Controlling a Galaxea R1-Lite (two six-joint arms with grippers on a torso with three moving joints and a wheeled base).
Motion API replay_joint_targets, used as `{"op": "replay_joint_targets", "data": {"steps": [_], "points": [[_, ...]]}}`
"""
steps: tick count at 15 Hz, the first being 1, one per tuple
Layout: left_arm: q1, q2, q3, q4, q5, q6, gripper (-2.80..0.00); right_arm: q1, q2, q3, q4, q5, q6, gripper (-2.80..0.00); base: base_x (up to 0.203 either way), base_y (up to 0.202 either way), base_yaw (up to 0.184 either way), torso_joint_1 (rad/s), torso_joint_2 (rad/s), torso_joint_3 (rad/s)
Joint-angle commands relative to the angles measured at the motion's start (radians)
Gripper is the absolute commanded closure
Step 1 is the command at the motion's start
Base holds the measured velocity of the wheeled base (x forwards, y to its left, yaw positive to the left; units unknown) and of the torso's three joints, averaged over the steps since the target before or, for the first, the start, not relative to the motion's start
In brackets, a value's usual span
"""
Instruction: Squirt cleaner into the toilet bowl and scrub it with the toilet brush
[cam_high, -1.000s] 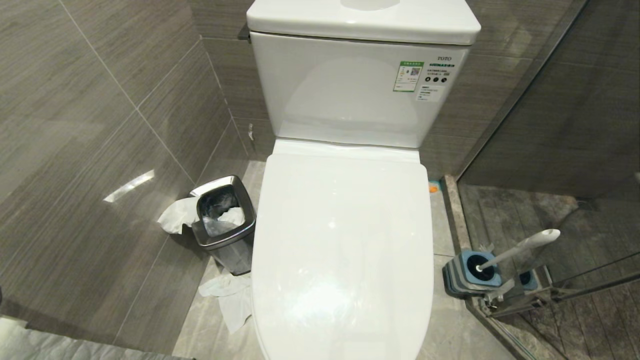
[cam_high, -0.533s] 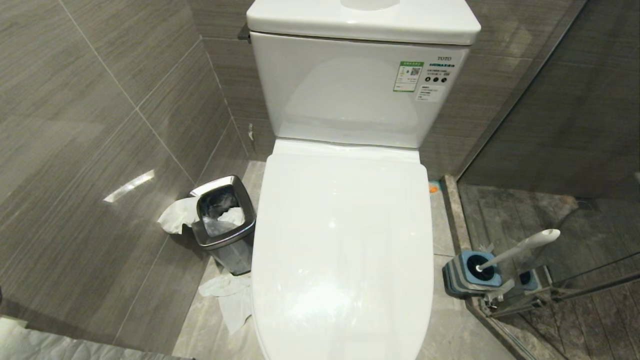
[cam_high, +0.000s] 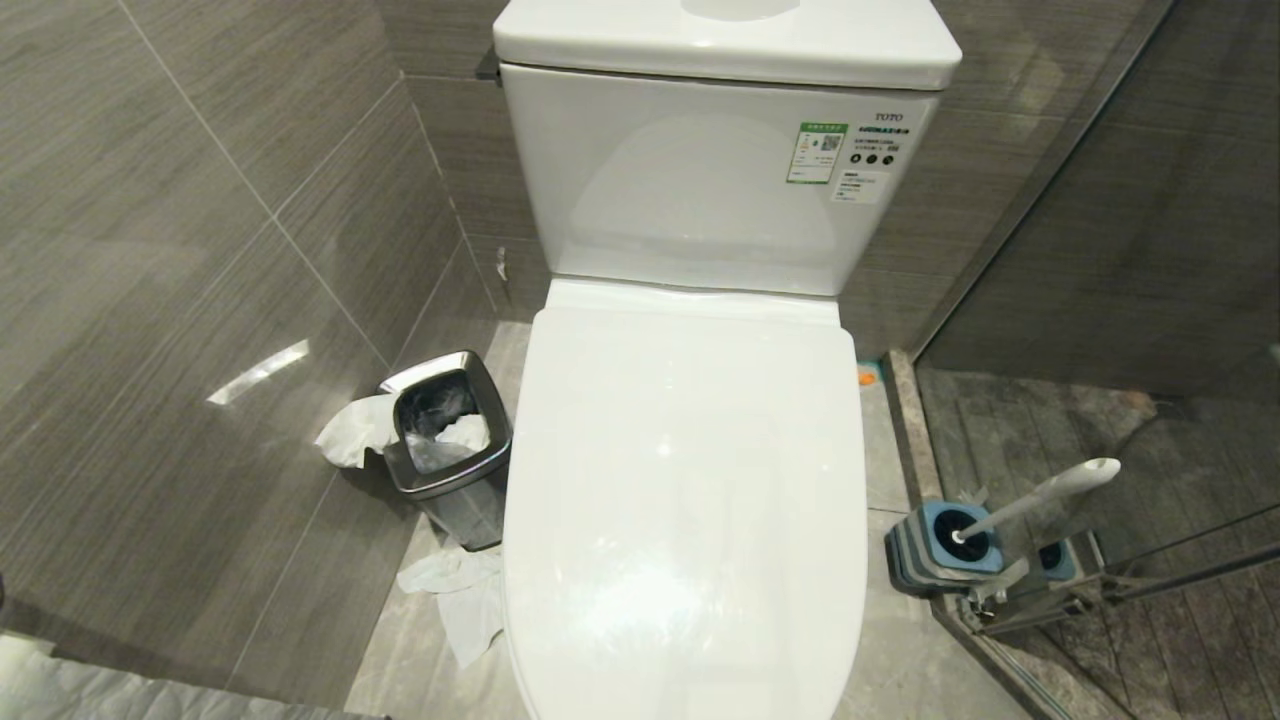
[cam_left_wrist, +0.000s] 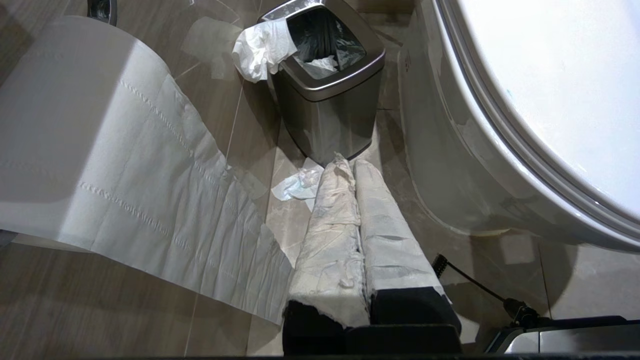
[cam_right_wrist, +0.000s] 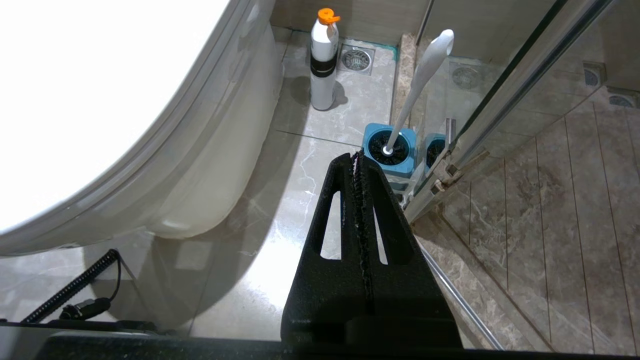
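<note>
Toilet bowl (cam_high: 690, 520): centre of the head view, its white lid down flat over it; the cistern (cam_high: 700, 170) stands behind against the grey tiled wall.
Left side: a narrow strip of floor (cam_high: 400, 640) runs between the bowl's edge and the tiled wall; a steel bin (cam_high: 445, 445) stands in it, just beside the bowl, with crumpled tissue (cam_high: 455, 590) on the floor in front of it and more hanging over its rim.
Right side: a wider strip of floor, bounded by the stone sill and the glass shower partition (cam_right_wrist: 505, 85).
Toilet brush (cam_high: 1040, 495): standing in its blue-and-grey holder (cam_high: 940, 550) by the foot of the glass partition, handle leaning away from the bowl, clear of the bowl's edge.
Cleaner bottle (cam_right_wrist: 322, 60): white with an orange cap, upright on the floor close beside the bowl's base, near a floor drain (cam_right_wrist: 356, 59).
Left hand (cam_left_wrist: 347, 165): low beside the bowl, fingers pressed together and wrapped in white paper, tips pointing at the bin's foot; holding nothing.
Right hand (cam_right_wrist: 357, 157): low on the other side, black fingers closed against each other, pointing toward the holder, empty.
Paper sheet (cam_left_wrist: 125, 165): hangs close to the left wrist camera.
</note>
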Motion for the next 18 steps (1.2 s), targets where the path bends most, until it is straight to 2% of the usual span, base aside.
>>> {"op": "replay_joint_targets", "data": {"steps": [1,18], "points": [[0.0,0.002,0.0,0.0,0.0,0.001,0.0,0.0,0.001,0.0,0.0,0.0,0.0,0.0,0.0,0.0,0.0,0.0,0.0,0.0],[0.0,0.002,0.0,0.0,0.0,0.001,0.0,0.0,0.001,0.0,0.0,0.0,0.0,0.0,0.0,0.0,0.0,0.0,0.0,0.0]]}}
